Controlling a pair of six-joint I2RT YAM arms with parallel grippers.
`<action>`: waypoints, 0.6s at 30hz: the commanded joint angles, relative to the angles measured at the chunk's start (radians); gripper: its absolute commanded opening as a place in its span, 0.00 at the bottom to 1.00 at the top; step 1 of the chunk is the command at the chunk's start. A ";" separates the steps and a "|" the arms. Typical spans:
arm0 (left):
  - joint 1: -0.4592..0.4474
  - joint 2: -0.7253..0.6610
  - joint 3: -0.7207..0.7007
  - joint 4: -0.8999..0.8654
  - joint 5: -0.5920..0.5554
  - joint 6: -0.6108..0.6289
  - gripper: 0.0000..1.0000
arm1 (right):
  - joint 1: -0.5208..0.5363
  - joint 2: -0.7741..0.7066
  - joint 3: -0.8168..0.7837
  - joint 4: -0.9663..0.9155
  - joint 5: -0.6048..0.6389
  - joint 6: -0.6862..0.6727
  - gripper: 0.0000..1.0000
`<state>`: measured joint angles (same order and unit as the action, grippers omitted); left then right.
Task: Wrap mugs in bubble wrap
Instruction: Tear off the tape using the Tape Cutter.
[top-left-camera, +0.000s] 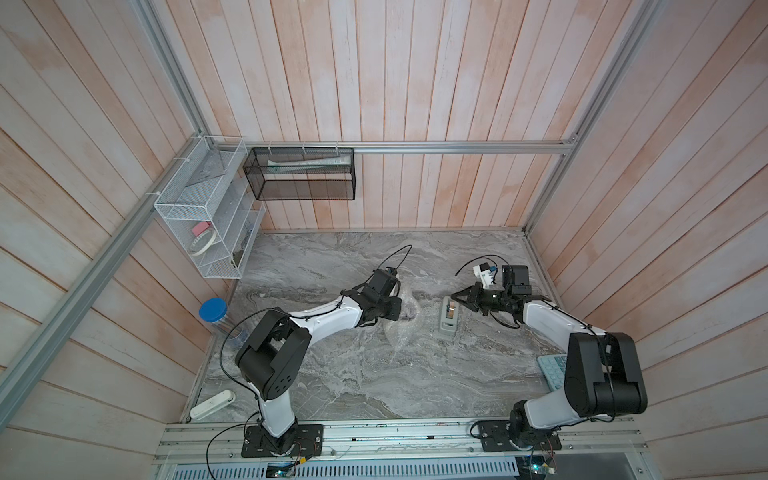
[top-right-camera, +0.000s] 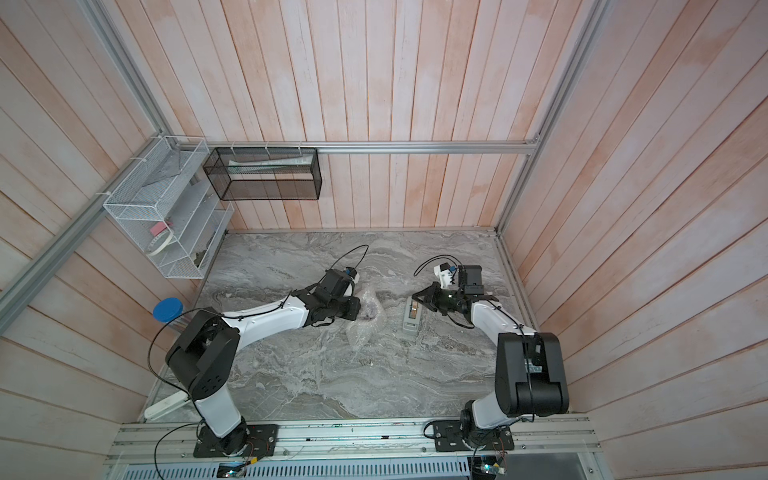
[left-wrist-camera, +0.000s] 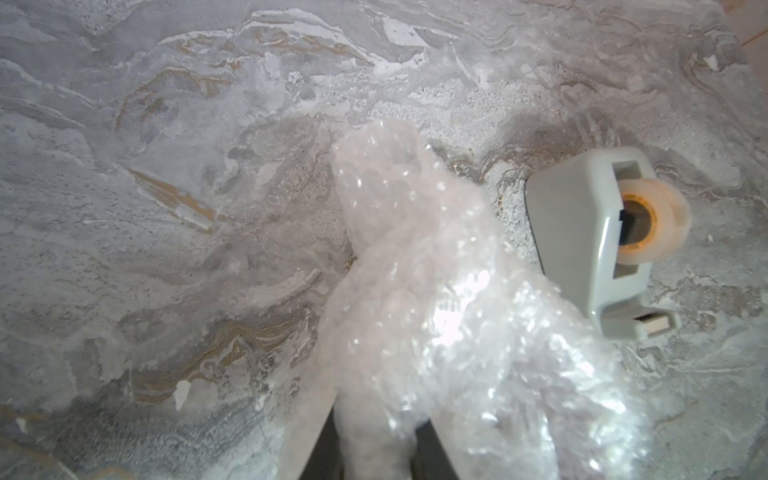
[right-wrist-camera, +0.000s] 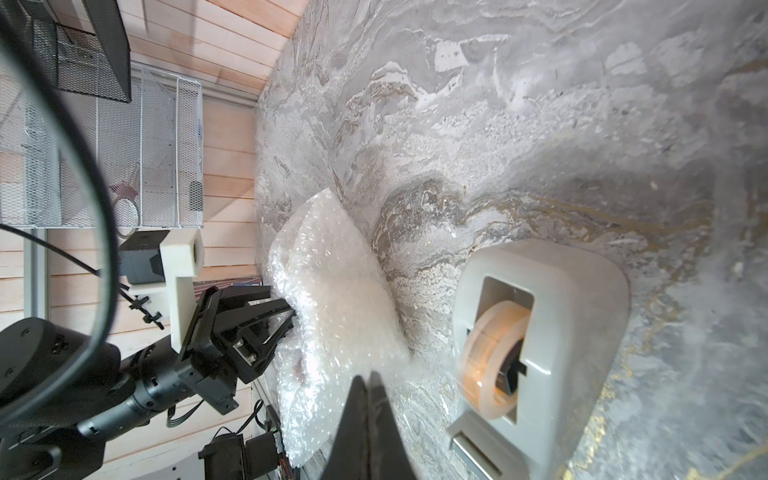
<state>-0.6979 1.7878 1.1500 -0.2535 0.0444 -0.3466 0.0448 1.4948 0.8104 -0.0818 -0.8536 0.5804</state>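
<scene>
Now, mug: the ceramic mug (top-left-camera: 409, 311) shows only as a dim reddish-purple shade through plastic, mid-counter between the two arms. Which way its mouth or handle points cannot be told.
Wrap: the clear, crinkly bubble wrap (right-wrist-camera: 332, 270) is bunched around it into a whitish bundle lying on the grey marbled counter (top-left-camera: 332, 374).
Long axis: in both top views the bundle runs from the back wall toward the robot's side, slightly slanted, with a looser tail at the near end.
Left fingers (right-wrist-camera: 284, 311): black, nearly closed, pinching a fold of the wrap at the mug end, probably to stop the sheet springing open.
Right fingers (right-wrist-camera: 367, 386): pressed fully together, holding nothing, poised by the dispenser's far end.
Dispenser: the boxy grey tape dispenser (left-wrist-camera: 582, 232), with a clear roll on an orange core, stands just beside the bundle on the right arm's side. That placement likely lets tape be drawn while the other arm pins the wrap.
Stage: bundled; no tape on it that I can make out.
</scene>
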 joint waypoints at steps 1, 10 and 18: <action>-0.017 0.038 -0.016 -0.054 0.026 0.008 0.21 | 0.004 -0.055 -0.042 -0.007 -0.042 0.007 0.00; -0.020 0.048 -0.014 -0.049 0.032 0.006 0.21 | 0.033 -0.145 -0.168 -0.006 -0.039 0.033 0.00; -0.020 0.048 -0.015 -0.048 0.032 0.007 0.21 | 0.079 -0.172 -0.285 0.049 -0.026 0.073 0.00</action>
<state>-0.7017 1.7908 1.1500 -0.2462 0.0448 -0.3470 0.1062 1.3430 0.5583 -0.0589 -0.8688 0.6292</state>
